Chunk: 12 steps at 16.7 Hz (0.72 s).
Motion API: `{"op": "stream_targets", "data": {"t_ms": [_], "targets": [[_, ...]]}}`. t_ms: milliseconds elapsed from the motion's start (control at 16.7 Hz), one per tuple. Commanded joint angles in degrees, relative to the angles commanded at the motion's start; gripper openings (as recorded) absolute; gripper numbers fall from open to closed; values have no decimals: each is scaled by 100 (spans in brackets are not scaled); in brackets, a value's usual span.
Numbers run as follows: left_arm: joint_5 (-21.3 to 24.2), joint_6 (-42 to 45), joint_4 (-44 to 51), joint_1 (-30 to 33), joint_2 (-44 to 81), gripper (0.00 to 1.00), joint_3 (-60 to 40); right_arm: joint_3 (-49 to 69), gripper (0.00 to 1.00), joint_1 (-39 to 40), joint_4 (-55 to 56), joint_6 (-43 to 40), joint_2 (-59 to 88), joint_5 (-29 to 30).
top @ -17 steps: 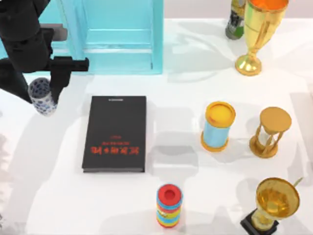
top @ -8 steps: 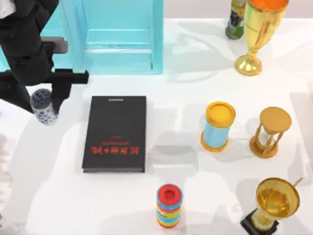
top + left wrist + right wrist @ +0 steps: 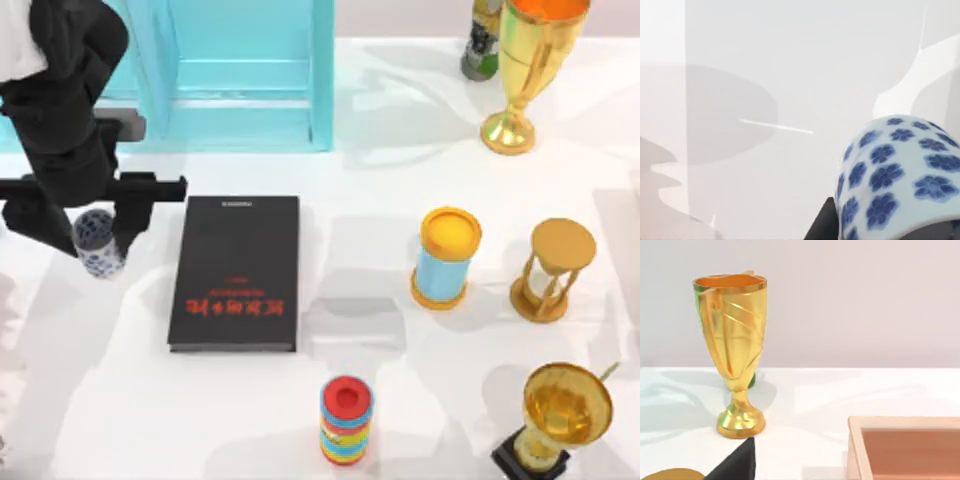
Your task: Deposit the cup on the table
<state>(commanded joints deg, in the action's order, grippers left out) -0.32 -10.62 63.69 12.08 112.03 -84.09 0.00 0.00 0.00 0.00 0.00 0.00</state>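
The cup (image 3: 97, 243), small and white with blue flowers, hangs upright between the fingers of my left gripper (image 3: 92, 236), which is shut on it. It sits low over the white table (image 3: 80, 380) at the left side, just left of the black book. Whether its base touches the table I cannot tell. In the left wrist view the cup (image 3: 900, 175) looms close, with a dark fingertip (image 3: 824, 226) beside it and bare tabletop (image 3: 765, 75) beyond. My right arm stays parked, its wrist camera facing a tall golden goblet (image 3: 735, 365).
A black book (image 3: 236, 272) lies right of the cup. A turquoise shelf unit (image 3: 240, 70) stands behind. To the right are a light-blue canister (image 3: 445, 258), an hourglass (image 3: 553, 270), two golden trophies (image 3: 530, 70) (image 3: 562, 415) and a striped ring stack (image 3: 346, 420).
My left gripper has carried the cup toward the front and slightly right, lower over the table. It has turned more upright. Nothing else moved.
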Motion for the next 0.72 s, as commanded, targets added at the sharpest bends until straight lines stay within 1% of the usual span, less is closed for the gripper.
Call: {"op": "stream_targets", "data": {"t_ms": [720], "targets": [[0, 0, 0, 0, 0, 90, 0, 0, 100, 0, 0, 0, 0, 0]]}}
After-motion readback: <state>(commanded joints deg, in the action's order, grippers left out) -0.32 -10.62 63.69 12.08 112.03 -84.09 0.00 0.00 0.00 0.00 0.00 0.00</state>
